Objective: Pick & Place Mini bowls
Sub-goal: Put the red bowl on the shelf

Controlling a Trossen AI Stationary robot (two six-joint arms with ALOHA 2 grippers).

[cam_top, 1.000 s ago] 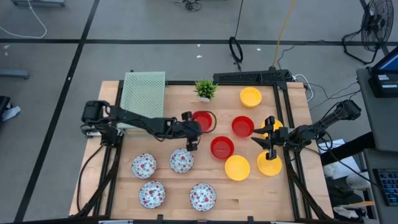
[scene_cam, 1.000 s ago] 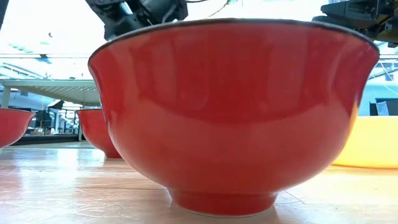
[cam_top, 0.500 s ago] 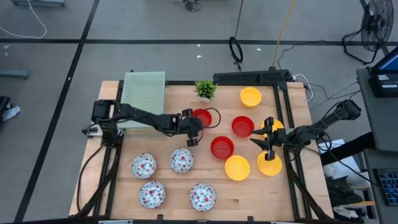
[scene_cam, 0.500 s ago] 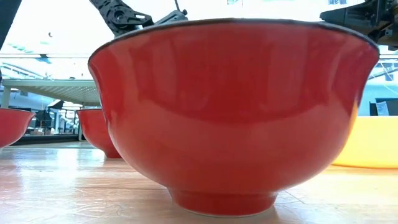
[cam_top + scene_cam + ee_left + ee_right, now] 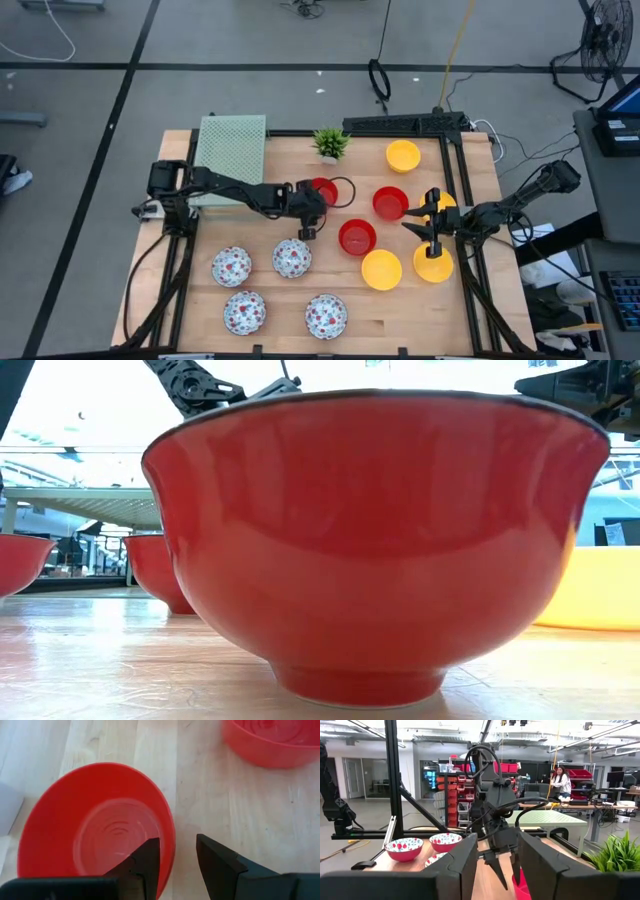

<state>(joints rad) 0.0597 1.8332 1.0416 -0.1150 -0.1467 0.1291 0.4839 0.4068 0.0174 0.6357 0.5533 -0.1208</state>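
Observation:
Three red bowls sit on the table: one by the plant (image 5: 322,192), one further right (image 5: 390,203) and one nearer (image 5: 357,237). Several yellow bowls, such as (image 5: 381,269), stand on the right, and several white floral ones, such as (image 5: 292,258), on the near left. My left gripper (image 5: 305,212) is open above the near rim of the red bowl by the plant (image 5: 95,825). One finger (image 5: 147,857) is over the inside and the other (image 5: 215,860) is outside. My right gripper (image 5: 418,225) waits open among the yellow bowls. My left gripper comes from above, pointing down, and stands astride the rim (image 5: 171,837) of the red bowl, which rests upright on the table. One finger is inside the hollow and one outside. I cannot tell whether either finger touches the rim.
A green mat (image 5: 232,150) and a small potted plant (image 5: 331,142) sit at the far edge. A black frame (image 5: 455,170) runs along the right side. A red bowl (image 5: 375,540) fills the low view. Bare wood lies between the floral and red bowls.
My left gripper has come down a little, closer over the red bowl by the plant. No bowl has moved.

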